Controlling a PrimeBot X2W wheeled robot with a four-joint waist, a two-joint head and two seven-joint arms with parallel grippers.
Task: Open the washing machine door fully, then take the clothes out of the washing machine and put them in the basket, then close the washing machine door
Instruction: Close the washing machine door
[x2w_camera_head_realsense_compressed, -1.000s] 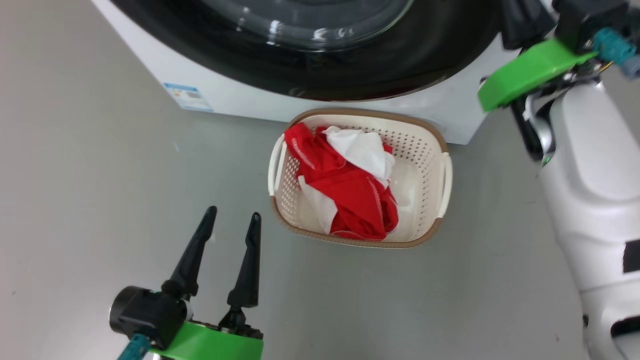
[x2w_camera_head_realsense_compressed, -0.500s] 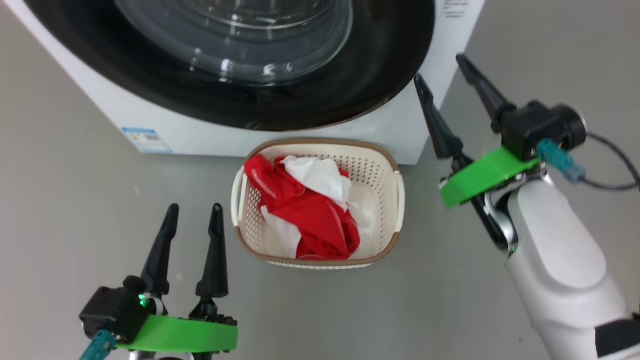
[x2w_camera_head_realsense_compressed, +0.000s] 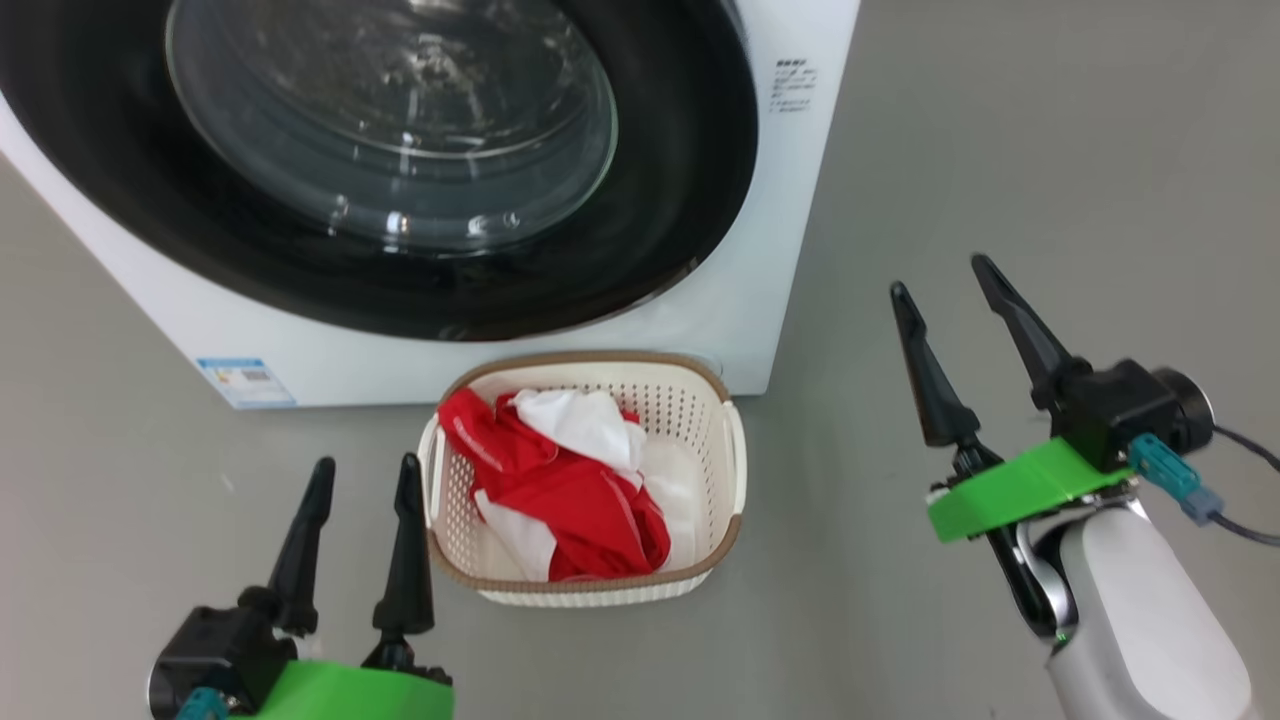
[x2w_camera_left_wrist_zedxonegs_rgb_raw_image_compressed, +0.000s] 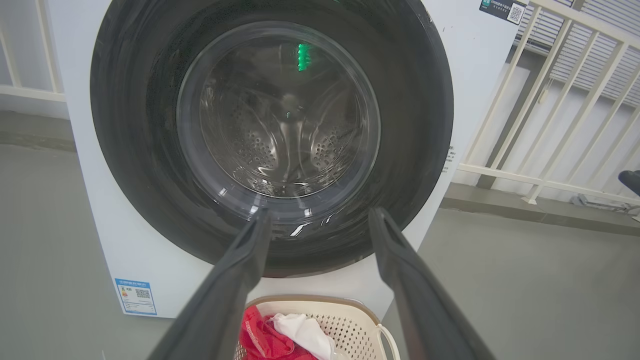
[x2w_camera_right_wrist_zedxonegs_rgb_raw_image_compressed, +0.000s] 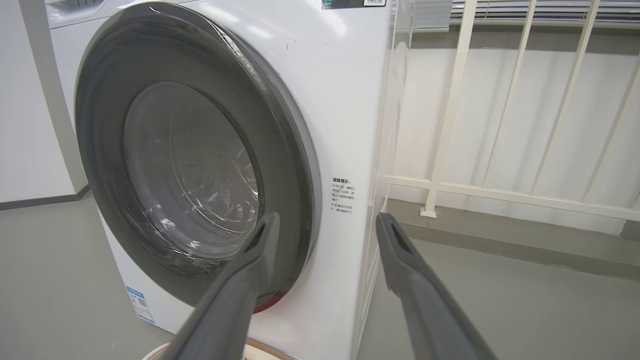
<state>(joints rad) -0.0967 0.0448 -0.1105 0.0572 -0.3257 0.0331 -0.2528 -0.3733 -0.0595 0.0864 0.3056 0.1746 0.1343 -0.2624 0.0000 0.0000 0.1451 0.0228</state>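
1. The washing machine door (x2w_camera_head_realsense_compressed: 390, 130) is sitting flat against the front of the washing machine (x2w_camera_head_realsense_compressed: 790, 200). Its black rim is looking flush all the way round in both wrist views. I'm reading it as shut, though no latch is showing.
2. Through the glass the steel drum (x2w_camera_left_wrist_zedxonegs_rgb_raw_image_compressed: 285, 145) is showing bare, with no fabric in it that I can make out.
3. The clothes (x2w_camera_head_realsense_compressed: 560, 490) are lying bunched in the basket (x2w_camera_head_realsense_compressed: 690, 410), red with white on top, crowding its left side.
4. The basket is standing on the floor (x2w_camera_head_realsense_compressed: 1000, 150) just in front of the machine, below the door's lower edge. Its longer side is running across, parallel with the machine's front, as far as I can judge.
5. The left hand (x2w_camera_head_realsense_compressed: 366, 463) is hovering just beside the basket's near-left corner. Its fingers are apart and gripping nothing, pointing up at the door's lower rim.
6. The right hand (x2w_camera_head_realsense_compressed: 940, 276) is hovering well to the right of the basket, off the machine's right front corner. Its fingers are spread and empty, leaning left.
7. Here's the relation that matters: the door is lying ahead and left of the right hand, and almost straight ahead of the left.
8. The right hand is looking nearer the door's right edge, so a last push there would be falling to that arm.
9. By my reckoning all three steps are looking done.
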